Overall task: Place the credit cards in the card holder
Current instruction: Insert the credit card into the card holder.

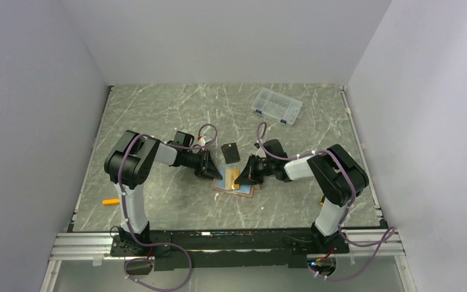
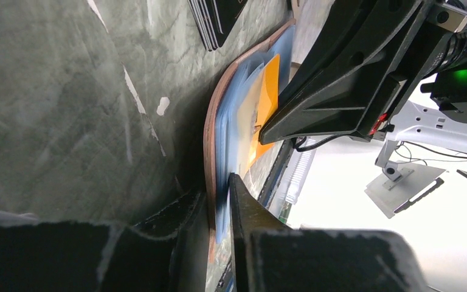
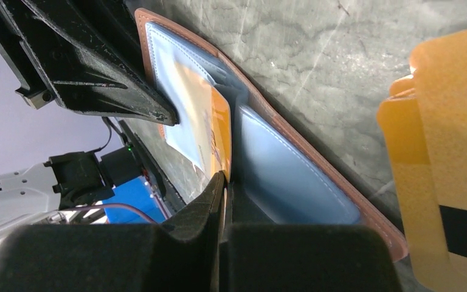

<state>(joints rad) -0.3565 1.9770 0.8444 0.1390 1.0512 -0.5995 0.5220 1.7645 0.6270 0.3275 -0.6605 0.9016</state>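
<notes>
The tan card holder (image 1: pixel 230 187) lies open on the table, blue-grey pockets up (image 3: pixel 292 170). My left gripper (image 1: pixel 214 172) is opening slightly at the holder's left edge (image 2: pixel 210 140), leather and lining (image 2: pixel 219 201) between its fingers. My right gripper (image 1: pixel 241 176) is shut on an orange-gold credit card (image 3: pixel 222 137) and holds it nearly flat at the holder's fold (image 3: pixel 225 179). That card (image 2: pixel 267 91) lies partly behind a pale pocket layer. More orange-gold cards with a black stripe (image 3: pixel 450 152) lie on the table beside the holder. I cannot pick out the silver-grey card.
A small black rectangle (image 1: pixel 230 151) lies just behind the holder, and also shows in the left wrist view (image 2: pixel 216 18). A clear plastic box (image 1: pixel 276 105) sits at the back right. A small orange item (image 1: pixel 110 201) lies at the front left.
</notes>
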